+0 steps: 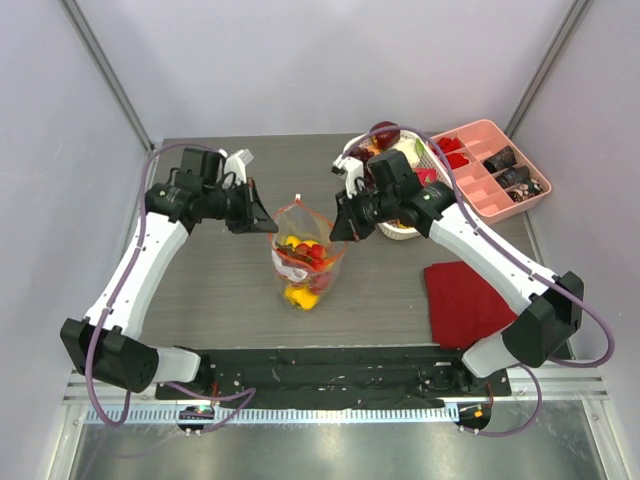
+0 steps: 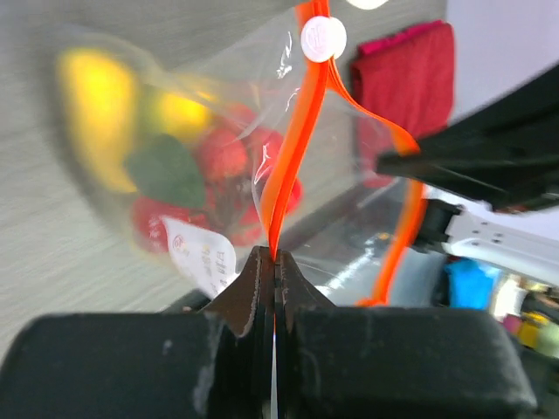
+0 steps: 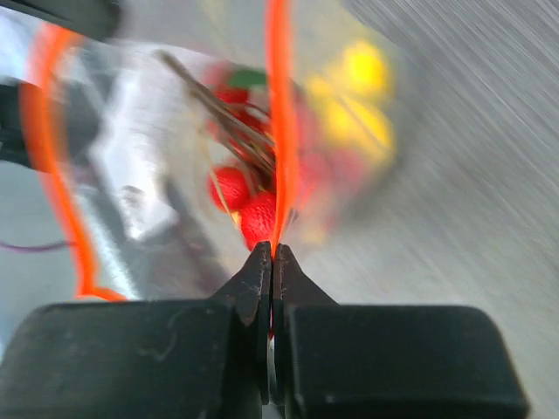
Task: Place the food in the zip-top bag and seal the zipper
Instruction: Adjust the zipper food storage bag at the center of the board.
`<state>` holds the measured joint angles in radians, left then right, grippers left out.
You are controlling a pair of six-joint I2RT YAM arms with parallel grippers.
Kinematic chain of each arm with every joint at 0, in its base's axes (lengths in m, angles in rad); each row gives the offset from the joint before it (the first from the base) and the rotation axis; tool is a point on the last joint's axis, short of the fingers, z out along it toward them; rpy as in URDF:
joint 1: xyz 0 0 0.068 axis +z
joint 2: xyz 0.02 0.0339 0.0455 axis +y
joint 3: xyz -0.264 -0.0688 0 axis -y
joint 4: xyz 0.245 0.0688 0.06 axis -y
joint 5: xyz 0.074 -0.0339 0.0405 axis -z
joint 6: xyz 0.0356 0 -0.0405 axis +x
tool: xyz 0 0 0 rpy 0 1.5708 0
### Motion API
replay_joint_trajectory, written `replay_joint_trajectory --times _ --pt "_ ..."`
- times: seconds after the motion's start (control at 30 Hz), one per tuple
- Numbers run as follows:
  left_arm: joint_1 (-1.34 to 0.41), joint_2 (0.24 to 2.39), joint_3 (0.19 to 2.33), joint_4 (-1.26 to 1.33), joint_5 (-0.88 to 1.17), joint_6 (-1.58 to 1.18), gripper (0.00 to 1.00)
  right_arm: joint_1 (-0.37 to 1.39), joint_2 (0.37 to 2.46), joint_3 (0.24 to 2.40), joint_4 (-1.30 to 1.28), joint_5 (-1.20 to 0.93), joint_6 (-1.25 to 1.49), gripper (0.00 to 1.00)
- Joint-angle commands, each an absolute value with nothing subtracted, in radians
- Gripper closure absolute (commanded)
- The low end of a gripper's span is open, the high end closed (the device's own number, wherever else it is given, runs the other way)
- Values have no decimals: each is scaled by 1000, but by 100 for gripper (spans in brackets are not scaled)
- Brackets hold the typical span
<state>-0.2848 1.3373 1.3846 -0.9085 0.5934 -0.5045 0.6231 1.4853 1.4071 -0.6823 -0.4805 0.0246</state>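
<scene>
Grey wood-grain tabletop, enclosed by pale panels. Item one: zip-top bag, clear, at the centre between both arms, mouth upward. Contents: food, namely yellow pieces, red strawberries and one green piece, bunched in the lower half. Zipper, orange-red, its two strips parted into a loop; white tip at one end. Left claw pinched closed on the zipper at the bag's left side; right claw pinched closed on it at the right side. Also present: white basket behind the right arm, pink compartment tray far right, red cloth near right.
</scene>
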Motion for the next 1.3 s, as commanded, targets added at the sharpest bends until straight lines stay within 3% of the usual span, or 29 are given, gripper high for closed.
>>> replay_joint_trajectory --times 0.0,0.27,0.57,0.67,0.7,0.77,0.8,0.93,1.27 --pt "-302 1296 1557 -1058 428 -349 100 661 1397 1549 -603 -646 199 99" --pt "-367 1301 1583 -1173 342 -264 100 695 1466 1575 -669 -612 115 99" --pt "-367 1344 1448 -1005 364 -334 100 646 1555 1574 -650 -449 29 97" --pt "-367 1365 1462 -1003 364 -336 100 615 1569 1608 -647 -449 26 77" --pt "-364 1367 1463 -1000 364 -337 100 600 1571 1632 -644 -448 26 56" --pt "-354 1367 1465 -991 368 -344 100 575 1578 1663 -641 -446 26 30" --pt "-341 1368 1463 -988 373 -344 100 560 1586 1696 -640 -445 25 25" --pt "-316 1367 1453 -980 402 -345 100 462 1637 1767 -632 -349 -86 14" --pt "-316 1355 1433 -966 426 -344 100 362 1925 1940 -609 -23 -411 11"
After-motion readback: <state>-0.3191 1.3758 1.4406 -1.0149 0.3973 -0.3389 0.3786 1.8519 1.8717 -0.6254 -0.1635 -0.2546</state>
